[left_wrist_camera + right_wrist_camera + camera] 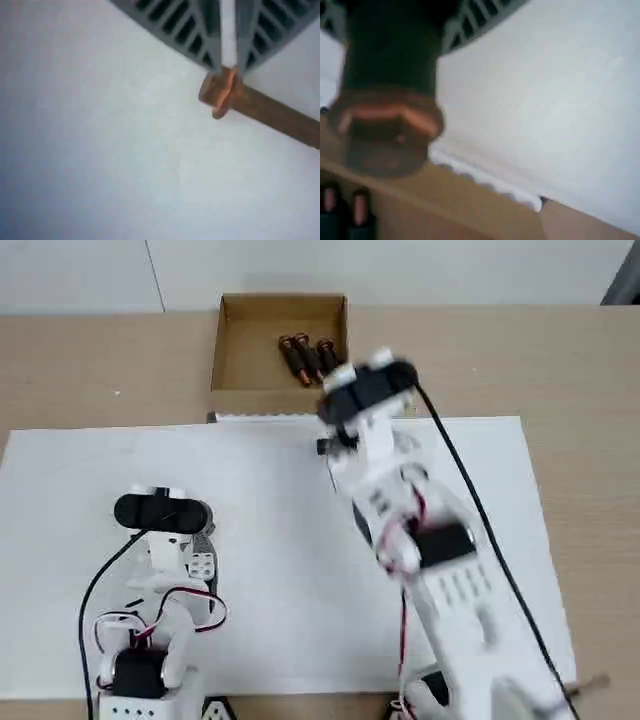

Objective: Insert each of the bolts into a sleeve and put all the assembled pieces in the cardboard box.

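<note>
My right gripper (395, 35) is shut on an assembled piece (385, 125), a black sleeve with a copper bolt head at its end. It hangs just above the near wall of the cardboard box (470, 212). In the high view this gripper (335, 445) is at the box's (215, 350) front edge. Three assembled pieces (305, 358) lie inside the box at its right side. My left gripper (227, 60) is shut on the head of a bare copper bolt (260, 107) over the white sheet. Seen from above, it (203, 545) is at the front left.
A large white sheet (290, 540) covers the table in front of the box. Bare wooden tabletop (560, 360) surrounds it. The right arm (440, 550) stretches diagonally across the sheet's right half, with its black cable alongside.
</note>
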Motion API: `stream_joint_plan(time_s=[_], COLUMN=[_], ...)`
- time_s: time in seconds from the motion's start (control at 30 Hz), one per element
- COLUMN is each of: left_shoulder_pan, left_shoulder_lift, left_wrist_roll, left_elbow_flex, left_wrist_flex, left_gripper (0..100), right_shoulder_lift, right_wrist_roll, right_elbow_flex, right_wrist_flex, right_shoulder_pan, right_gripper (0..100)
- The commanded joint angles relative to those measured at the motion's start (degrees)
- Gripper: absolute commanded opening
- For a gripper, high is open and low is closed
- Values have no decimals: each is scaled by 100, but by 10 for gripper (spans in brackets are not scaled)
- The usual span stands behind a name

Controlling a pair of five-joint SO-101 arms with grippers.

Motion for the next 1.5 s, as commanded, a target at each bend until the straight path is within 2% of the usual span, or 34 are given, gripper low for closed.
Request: stream_joint_plan(time_s=[0.0, 0.43, 0.8, 1.0, 1.23, 1.47], left_shoulder_pan=[-44, -35, -35, -35, -35, -26], left_shoulder_lift=[-53, -53, -53, -53, -53, -53], left_wrist_roll=[9, 9, 9, 9, 9, 9], left_elbow_flex=[75, 84, 84, 84, 84, 84], left_wrist_flex=[-18, -18, -18, -18, -18, -18], left_gripper=[6, 6, 6, 6, 6, 6], right_shoulder_lift=[1420, 6105, 8989, 9886, 10325, 10378], right_wrist_roll=[44, 1266, 2576, 2796, 2769, 2760], right_elbow_flex=[-1600, -6180, -9618, -10769, -11464, -12132], right_wrist_flex=[-295, -321, -312, -31, 673, 1516], right_shoulder_pan=[145, 119, -198, -400, -462, -453], right_gripper=[3, 3, 3, 9, 186, 186])
